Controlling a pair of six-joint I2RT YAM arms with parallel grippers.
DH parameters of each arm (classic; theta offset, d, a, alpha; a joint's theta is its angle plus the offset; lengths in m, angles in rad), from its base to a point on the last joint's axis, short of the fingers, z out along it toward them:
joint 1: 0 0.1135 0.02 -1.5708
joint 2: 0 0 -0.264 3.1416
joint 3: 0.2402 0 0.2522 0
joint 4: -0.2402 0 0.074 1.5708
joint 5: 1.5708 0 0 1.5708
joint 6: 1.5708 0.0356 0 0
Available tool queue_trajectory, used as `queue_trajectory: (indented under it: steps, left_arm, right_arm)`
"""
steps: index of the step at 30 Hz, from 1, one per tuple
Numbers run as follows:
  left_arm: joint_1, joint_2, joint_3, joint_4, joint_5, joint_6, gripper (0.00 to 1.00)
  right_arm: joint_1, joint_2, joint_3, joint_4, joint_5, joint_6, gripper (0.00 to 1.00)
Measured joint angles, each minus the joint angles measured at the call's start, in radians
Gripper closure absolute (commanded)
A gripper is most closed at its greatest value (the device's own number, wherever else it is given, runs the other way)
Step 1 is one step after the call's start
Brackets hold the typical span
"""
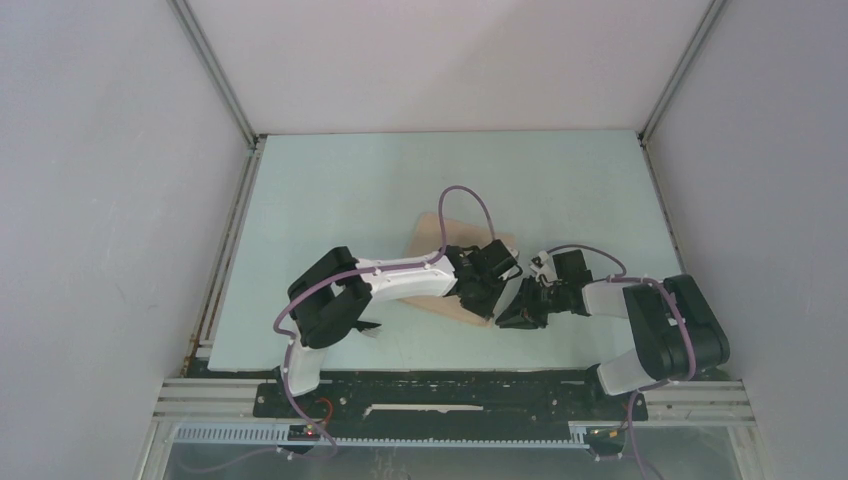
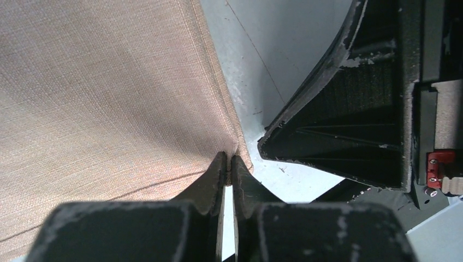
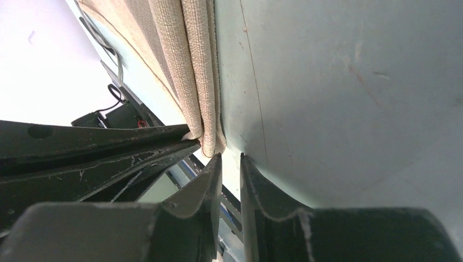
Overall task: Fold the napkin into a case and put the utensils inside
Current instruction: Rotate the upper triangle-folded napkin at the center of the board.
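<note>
Left end effector (image 2: 229,164) at napkin (image 2: 104,93) corner

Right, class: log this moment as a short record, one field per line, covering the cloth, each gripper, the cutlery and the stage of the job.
napkin: tan napkin folded in layers, lying on the table
left gripper: left gripper shut on the napkin's corner
right gripper: right gripper just off the folded edge, fingers nearly closed, nothing between them
arm spacing: the two grippers are close together at the same corner
utensils: partly visible on the table, beneath the left arm
stage: folding under way, nothing placed inside yet
</note>
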Motion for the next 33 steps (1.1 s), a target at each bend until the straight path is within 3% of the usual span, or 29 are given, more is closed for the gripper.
queue_trajectory:
  steps: [8,12,17,19,24,29,33]
  left_arm:
    - [-0.012,0.0,0.001,-0.005,0.003,-0.001,0.85]
    - [-0.014,0.0,0.002,-0.008,0.006,-0.001,0.7]
    - [-0.015,-0.01,0.0,-0.023,0.023,-0.008,0.53]
    - [-0.015,-0.037,-0.002,-0.028,0.026,-0.008,0.5]
    - [-0.009,-0.248,-0.06,-0.033,0.021,-0.009,0.47]
    - [0.028,-0.479,-0.16,-0.019,0.018,-0.011,0.46]
    - [0.076,-0.583,-0.25,-0.019,0.003,-0.011,0.46]
  right_arm:
    - [0.001,0.012,0.0,0.009,-0.011,0.001,0.74]
    - [0.001,0.014,0.002,0.009,-0.012,0.003,0.7]
    - [-0.002,0.014,0.002,0.018,-0.021,0.021,0.57]
    - [-0.001,0.014,0.002,0.029,-0.031,0.031,0.51]
    - [0.043,0.014,0.022,0.043,-0.022,0.06,0.48]
    - [0.114,0.014,0.062,0.006,0.049,0.089,0.54]
    - [0.172,0.021,0.109,-0.058,0.134,0.089,0.72]
